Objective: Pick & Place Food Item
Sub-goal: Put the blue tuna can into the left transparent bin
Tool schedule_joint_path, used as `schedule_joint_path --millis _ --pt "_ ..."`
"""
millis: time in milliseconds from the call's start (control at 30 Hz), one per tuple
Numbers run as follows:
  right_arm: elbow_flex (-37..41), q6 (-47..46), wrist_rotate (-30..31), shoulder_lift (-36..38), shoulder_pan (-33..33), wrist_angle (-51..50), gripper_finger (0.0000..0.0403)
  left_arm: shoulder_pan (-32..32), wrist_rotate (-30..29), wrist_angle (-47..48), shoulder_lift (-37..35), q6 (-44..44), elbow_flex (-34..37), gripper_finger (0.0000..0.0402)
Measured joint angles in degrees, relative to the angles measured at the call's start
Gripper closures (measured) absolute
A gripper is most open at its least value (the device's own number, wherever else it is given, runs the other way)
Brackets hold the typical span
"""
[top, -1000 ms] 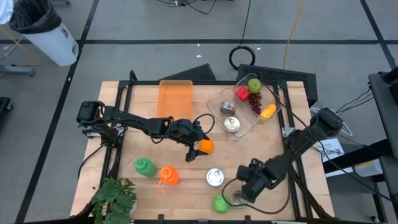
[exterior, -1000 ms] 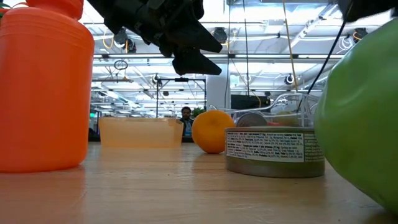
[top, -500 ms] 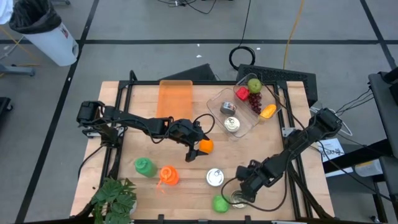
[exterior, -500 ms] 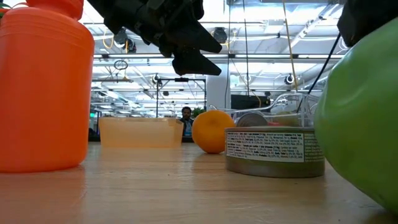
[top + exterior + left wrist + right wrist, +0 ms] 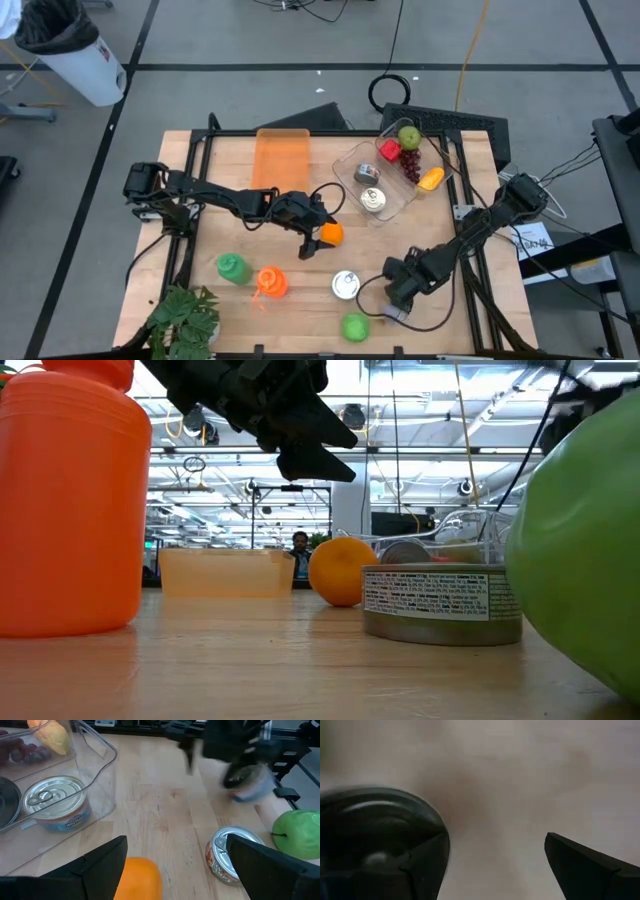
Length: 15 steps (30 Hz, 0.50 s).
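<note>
An orange (image 5: pixel 331 235) sits on the wooden table. My left gripper (image 5: pixel 311 243) hangs open just above it, on its left side. In the left wrist view (image 5: pixel 175 865) the orange (image 5: pixel 139 879) shows low between the fingers, and in the low view the gripper (image 5: pixel 318 455) is clear above the orange (image 5: pixel 341 570). My right gripper (image 5: pixel 393 303) is open near the table's near edge, over a small can (image 5: pixel 247 787). That can (image 5: pixel 375 835) shows blurred beside one finger, not between the two. Only a grey sliver of it (image 5: pixel 392 313) shows from above. My right gripper points down at the table beside the small can. One finger (image 5: pixel 427 865) overlaps the can's rim (image 5: pixel 437 827) in the wrist view. I cannot tell whether it touches the can.
A clear tray (image 5: pixel 345 160) at the far right holds two cans, an apple, grapes and other food. An orange bin (image 5: pixel 282 155) stands at the far edge. A silver can (image 5: pixel 345 285), a green apple (image 5: pixel 353 326), an orange bottle (image 5: pixel 270 283), a green item (image 5: pixel 232 266) and a plant (image 5: pixel 185 320) lie near the near edge.
My right gripper has moved first over the small can by the near edge, then a little toward the table's far right. The can, plainly seen beside it a second ago, is now mostly hidden under the gripper.
</note>
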<state>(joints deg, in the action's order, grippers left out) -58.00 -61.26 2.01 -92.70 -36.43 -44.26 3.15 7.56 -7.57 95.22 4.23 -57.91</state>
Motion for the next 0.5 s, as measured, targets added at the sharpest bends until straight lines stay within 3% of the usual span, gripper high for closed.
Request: schedule_joint_path --millis 267,500 --pt "0.00 -0.08 6.17 0.12 1.88 -8.08 0.0094 0.01 -0.03 0.04 0.00 0.01 0.00 0.0050" --pt "0.00 0.13 16.44 2.24 3.84 -12.57 0.0094 0.01 -0.03 0.09 0.00 -0.04 0.00 0.0050"
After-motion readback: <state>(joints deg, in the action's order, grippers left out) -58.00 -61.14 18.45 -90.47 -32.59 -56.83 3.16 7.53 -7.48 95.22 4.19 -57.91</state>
